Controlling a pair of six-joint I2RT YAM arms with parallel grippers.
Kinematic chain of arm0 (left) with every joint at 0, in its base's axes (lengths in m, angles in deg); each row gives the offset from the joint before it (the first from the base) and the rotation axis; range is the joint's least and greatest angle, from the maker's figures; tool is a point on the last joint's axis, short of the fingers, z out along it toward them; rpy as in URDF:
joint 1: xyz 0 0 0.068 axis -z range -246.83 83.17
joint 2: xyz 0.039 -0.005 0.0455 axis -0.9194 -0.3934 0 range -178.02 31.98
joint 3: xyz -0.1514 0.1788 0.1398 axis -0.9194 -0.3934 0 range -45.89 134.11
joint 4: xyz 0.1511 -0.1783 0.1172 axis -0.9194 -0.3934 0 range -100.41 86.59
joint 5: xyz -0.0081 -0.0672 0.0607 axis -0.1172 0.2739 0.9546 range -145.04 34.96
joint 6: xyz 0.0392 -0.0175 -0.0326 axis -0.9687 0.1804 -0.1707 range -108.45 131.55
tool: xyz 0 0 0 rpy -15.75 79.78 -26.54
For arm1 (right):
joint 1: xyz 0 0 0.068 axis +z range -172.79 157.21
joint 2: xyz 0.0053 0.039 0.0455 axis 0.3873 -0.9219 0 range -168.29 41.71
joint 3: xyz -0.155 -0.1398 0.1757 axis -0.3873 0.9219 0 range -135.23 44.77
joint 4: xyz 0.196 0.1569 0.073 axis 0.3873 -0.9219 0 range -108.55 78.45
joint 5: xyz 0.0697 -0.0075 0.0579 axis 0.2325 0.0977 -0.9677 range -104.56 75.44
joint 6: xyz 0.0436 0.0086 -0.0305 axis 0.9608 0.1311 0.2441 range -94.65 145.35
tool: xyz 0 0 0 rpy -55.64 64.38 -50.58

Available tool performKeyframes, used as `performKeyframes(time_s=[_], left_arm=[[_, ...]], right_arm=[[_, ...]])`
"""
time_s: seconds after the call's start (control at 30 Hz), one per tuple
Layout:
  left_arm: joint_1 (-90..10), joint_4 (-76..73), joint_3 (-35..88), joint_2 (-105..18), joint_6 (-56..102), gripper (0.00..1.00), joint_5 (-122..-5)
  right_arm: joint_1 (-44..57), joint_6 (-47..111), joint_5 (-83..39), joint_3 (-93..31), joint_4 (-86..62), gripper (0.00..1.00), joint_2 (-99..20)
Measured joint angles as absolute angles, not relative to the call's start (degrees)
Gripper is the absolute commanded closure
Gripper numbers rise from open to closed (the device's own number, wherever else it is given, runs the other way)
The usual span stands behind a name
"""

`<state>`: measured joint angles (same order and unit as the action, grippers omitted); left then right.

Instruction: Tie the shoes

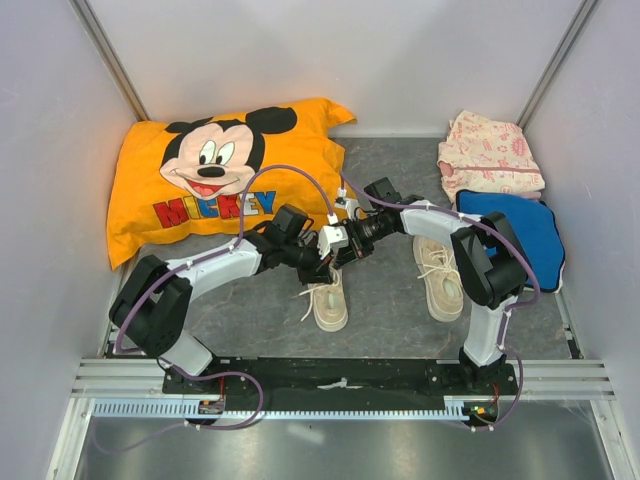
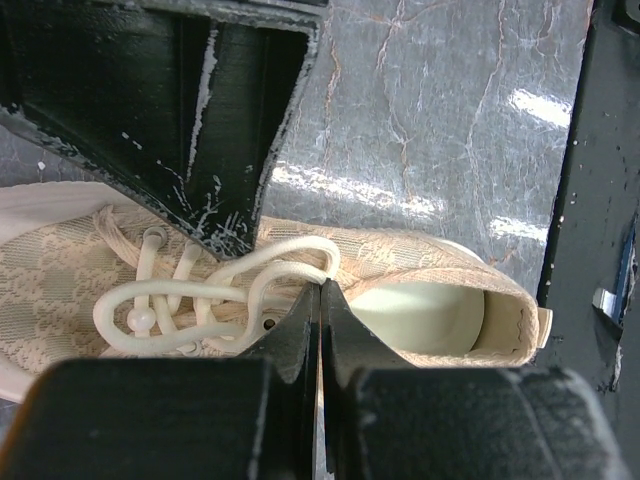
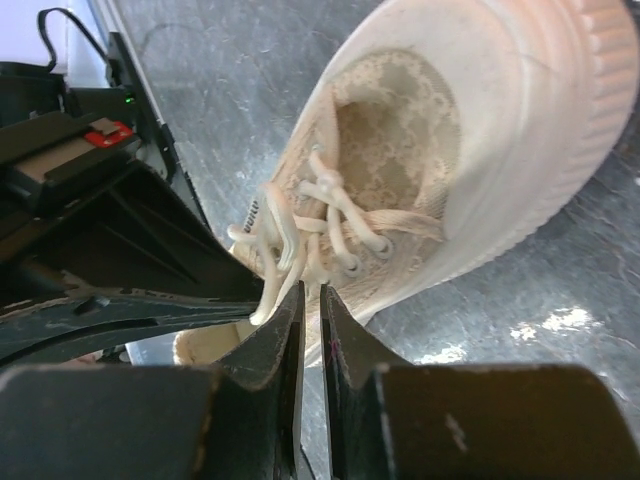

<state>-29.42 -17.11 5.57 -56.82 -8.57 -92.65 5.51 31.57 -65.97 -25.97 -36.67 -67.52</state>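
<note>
Both grippers meet over one shoe [image 1: 330, 306], their tips close together above its lacing. The left gripper [image 2: 320, 288] has its fingers pressed flat together with no gap showing. A loop of the laces [image 2: 200, 295] curls right up to its tips, but I cannot tell whether a strand is pinched there. The right gripper [image 3: 311, 292] stands at a thin slit, clamped on a strand of the laces that runs down from the eyelets into it. In the left wrist view, the right gripper's black finger comes down just ahead and to the left of the left tips. A lace loop spans from one to the other.

The shoe lies directly beneath both grippers on the table [image 1: 390, 300], upright. Its long axis runs from the arm bases toward the back wall. The toe [image 3: 540, 110], with its ribbed pale cap, points away beyond the right gripper's tips. The heel opening [image 2: 425, 310], showing a pale insole, lies to the right of the left tips, on the base side. The lacing sits to the left of the left tips, its strands loose, looped and untied.

The other shoe [image 1: 442, 285] stands well apart from both grippers, to the right of the right gripper and beside the right arm. It lies roughly parallel to the first, its toe also away from the bases and its laces loose on top. A yellow pillow [image 1: 220, 180] lies beyond the grippers, on the left gripper's side.
</note>
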Motion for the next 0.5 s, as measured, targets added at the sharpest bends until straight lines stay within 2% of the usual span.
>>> performKeyframes(time_s=[0.5], left_arm=[[-29.5, -21.2, 8.2, -57.5, -10.5, 0.98, -93.0]], right_arm=[[5.1, 29.8, -69.7, -25.0, -39.4, 0.79, -67.5]])
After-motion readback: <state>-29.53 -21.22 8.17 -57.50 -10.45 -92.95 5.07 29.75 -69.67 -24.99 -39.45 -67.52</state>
